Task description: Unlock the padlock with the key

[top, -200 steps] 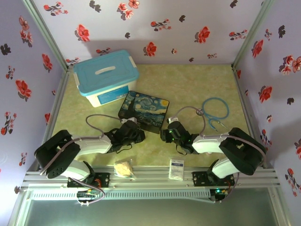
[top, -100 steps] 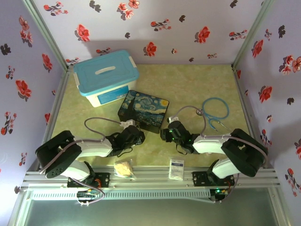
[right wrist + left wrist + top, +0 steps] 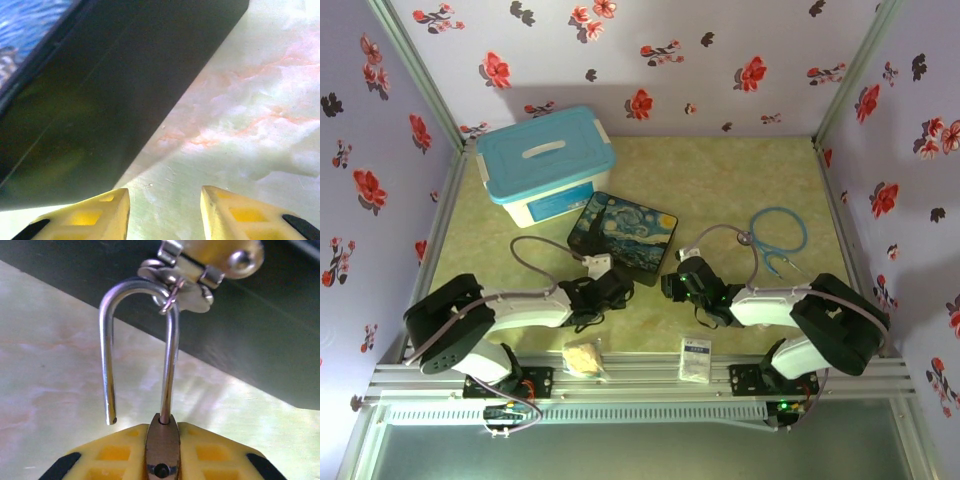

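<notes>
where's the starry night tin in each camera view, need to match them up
Top external: the tin lies mid-table, right of the blue-lidded box.
Left wrist: its dark side wall spans the upper right, behind the padlock.
Right wrist: its dark wall crosses the upper left, with the painted lid at the corner.
Shared landmark: the pale green marbled table.

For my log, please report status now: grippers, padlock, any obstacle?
Left gripper shut on padlock. Right gripper open, empty, beside tin. Shackle free at one end, hooked through hasp.

Padlock [image 3: 169,371] — silver shackle; tin [image 3: 625,232] — blue swirls.
</notes>
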### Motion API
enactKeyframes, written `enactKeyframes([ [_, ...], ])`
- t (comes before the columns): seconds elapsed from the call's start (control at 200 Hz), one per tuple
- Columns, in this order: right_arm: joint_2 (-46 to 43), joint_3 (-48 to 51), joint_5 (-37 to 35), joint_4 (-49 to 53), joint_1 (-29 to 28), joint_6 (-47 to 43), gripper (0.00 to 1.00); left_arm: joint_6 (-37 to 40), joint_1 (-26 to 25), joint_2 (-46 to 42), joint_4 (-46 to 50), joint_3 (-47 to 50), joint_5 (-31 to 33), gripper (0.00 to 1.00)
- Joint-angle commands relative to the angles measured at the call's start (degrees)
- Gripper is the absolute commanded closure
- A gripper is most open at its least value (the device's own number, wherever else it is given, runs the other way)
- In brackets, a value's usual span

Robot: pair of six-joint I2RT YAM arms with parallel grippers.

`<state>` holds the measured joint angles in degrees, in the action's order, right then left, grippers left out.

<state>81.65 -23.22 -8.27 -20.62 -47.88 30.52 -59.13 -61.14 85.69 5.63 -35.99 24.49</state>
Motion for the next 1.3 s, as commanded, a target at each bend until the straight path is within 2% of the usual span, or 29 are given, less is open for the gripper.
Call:
enactKeyframes([
  [0.0, 0.4, -0.3, -1.6, 0.7, 0.4, -0.2, 0.57, 1.3, -0.9, 2.5, 9.0, -2.1, 5.0, 0.78],
  [0.16, 0.7, -0.4, -1.4, 0.7, 0.3, -0.2, 0.57, 2.2, -1.3, 4.8, 11.5, -4.6, 5.2, 0.76],
  [0.44, 1.0, -0.3, -1.7, 0.7, 0.4, -0.3, 0.58, 3.0, -6.6, 10.3, 24.6, -13.2, 13.9, 0.73],
  [0.605, 1.6, 0.1, -1.4, -0.3, 0.4, 0.0, 0.58, 2.8, -8.8, 13.0, 26.7, -16.8, 14.9, 0.7],
  [0.72, 1.6, 0.0, -1.2, -0.3, 0.4, 0.0, 0.58, 2.6, -9.0, 13.3, 27.7, -17.5, 15.3, 0.62],
  [0.8, 0.9, 0.2, -1.1, -0.1, 0.3, 0.2, 0.58, 2.4, -9.1, 12.5, 27.3, -17.2, 14.9, 0.63],
  [0.845, -0.5, 1.0, -0.8, -0.9, 0.1, 0.3, 0.58, 2.8, -9.1, 11.0, 26.3, -16.8, 14.4, 0.61],
  [0.915, -3.4, 3.4, -0.5, -4.2, -0.9, 0.6, 0.56, 4.9, -9.0, 6.3, 22.2, -14.9, 12.9, 0.54],
  [1.0, -6.6, 5.3, -0.2, -5.9, -2.0, 1.6, 0.51, 8.3, -8.7, -0.6, 17.5, -12.5, 11.4, 0.36],
  [1.06, -8.4, 6.0, -0.3, -6.4, -3.3, 1.6, 0.47, 9.9, -8.0, -5.3, 15.6, -11.1, 10.6, 0.27],
  [1.15, -10.0, 5.6, -0.3, -5.0, -5.4, 1.5, 0.36, 11.2, -4.8, -12.2, 13.3, -8.9, 6.4, 0.23],
  [1.275, -10.9, 4.4, 0.9, -5.3, -8.3, 1.2, 0.3, 10.5, 0.8, -20.1, 8.4, -3.6, -0.7, 0.22],
  [1.295, -10.7, 4.2, 1.2, -5.7, -8.7, 1.4, 0.25, 10.6, 1.9, -21.3, 7.3, -2.6, -1.6, 0.22],
])
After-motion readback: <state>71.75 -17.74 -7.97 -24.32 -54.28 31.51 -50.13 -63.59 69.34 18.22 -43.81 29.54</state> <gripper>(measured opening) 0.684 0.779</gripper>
